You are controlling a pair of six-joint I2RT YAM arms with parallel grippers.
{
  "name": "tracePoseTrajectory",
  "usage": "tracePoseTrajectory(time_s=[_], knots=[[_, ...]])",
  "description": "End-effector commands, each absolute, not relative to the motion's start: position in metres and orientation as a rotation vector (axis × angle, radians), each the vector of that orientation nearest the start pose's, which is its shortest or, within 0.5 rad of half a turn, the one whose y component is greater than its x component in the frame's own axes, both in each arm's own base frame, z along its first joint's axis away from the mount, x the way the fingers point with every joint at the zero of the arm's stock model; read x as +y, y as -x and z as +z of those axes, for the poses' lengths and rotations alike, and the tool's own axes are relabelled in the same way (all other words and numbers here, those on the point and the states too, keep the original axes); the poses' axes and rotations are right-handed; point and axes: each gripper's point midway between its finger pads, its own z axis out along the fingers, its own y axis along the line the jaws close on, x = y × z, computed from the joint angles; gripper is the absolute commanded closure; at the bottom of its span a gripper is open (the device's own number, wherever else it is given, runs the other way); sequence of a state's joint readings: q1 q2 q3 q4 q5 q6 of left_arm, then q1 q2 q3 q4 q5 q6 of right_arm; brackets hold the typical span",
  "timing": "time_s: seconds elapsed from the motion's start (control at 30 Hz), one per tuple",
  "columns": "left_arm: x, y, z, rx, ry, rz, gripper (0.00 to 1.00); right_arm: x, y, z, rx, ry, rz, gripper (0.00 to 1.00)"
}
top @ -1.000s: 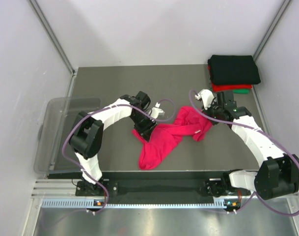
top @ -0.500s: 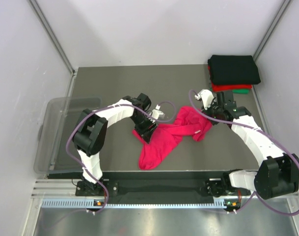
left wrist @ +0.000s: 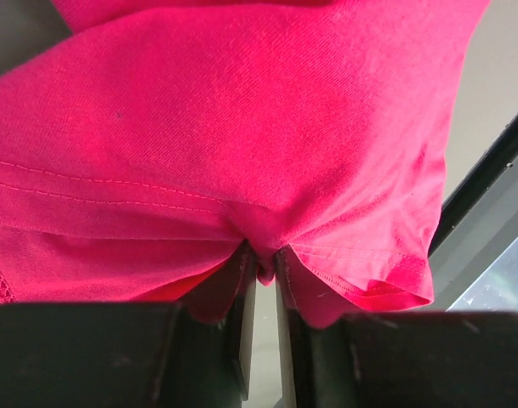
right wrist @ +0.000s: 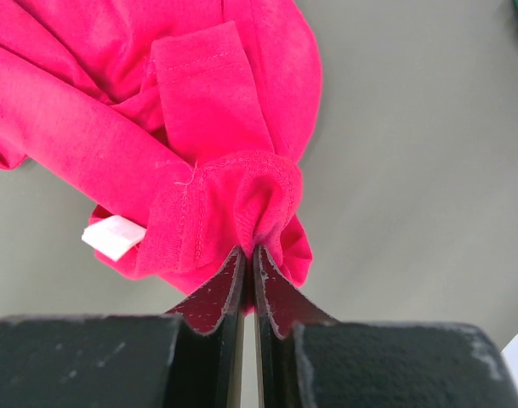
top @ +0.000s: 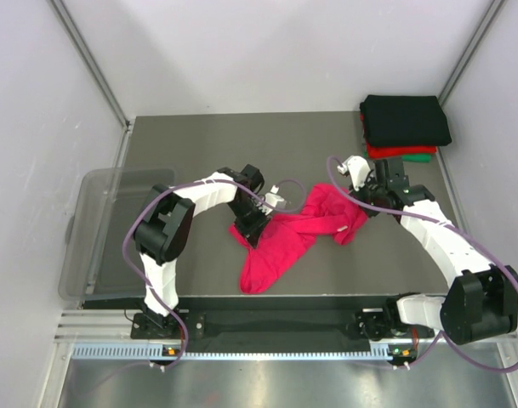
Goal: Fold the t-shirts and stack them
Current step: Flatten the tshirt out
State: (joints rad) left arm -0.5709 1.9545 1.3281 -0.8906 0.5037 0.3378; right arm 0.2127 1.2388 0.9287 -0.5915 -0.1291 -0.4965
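Observation:
A crumpled magenta-pink t-shirt (top: 293,234) lies across the middle of the grey table. My left gripper (top: 252,223) is at its left end, jaws shut on a pinch of the hemmed cloth (left wrist: 260,259). My right gripper (top: 363,204) is at the shirt's right end, shut on the ribbed neck fold (right wrist: 267,200), with the white neck label (right wrist: 112,237) just to the left. A folded stack sits at the back right corner: a black t-shirt (top: 405,119) on top, a red one (top: 395,151) under it, and a green edge (top: 422,156) at the bottom.
A clear plastic bin (top: 101,229) stands on the table's left side. The table's dark front edge (left wrist: 488,174) runs close to the left gripper. Grey walls close in the back and both sides.
My left gripper has closed its jaws on the pink shirt's left end, and its wrist has shifted slightly. The right arm has not moved.

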Motion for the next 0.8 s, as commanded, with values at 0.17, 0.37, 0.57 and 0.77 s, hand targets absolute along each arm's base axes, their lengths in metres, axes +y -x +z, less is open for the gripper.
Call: tracePoseTrajectory(time_s=[0.17,0.37,0.57,0.77], knots=[[-0.249,-0.251,0.056,2.621,-1.338,-0.787,0.78,0.069,-0.311,0.133,2.259,0.876,0.046,0.95],[-0.25,-0.253,0.062,2.604,-1.333,-0.786,0.77,0.07,-0.312,0.133,2.26,0.872,0.053,0.95],[-0.25,-0.252,0.064,2.601,-1.332,-0.788,0.77,0.07,-0.311,0.131,2.266,0.872,0.057,0.95],[-0.251,-0.255,0.069,2.589,-1.327,-0.771,0.76,0.07,-0.311,0.129,2.271,0.872,0.064,0.95]])
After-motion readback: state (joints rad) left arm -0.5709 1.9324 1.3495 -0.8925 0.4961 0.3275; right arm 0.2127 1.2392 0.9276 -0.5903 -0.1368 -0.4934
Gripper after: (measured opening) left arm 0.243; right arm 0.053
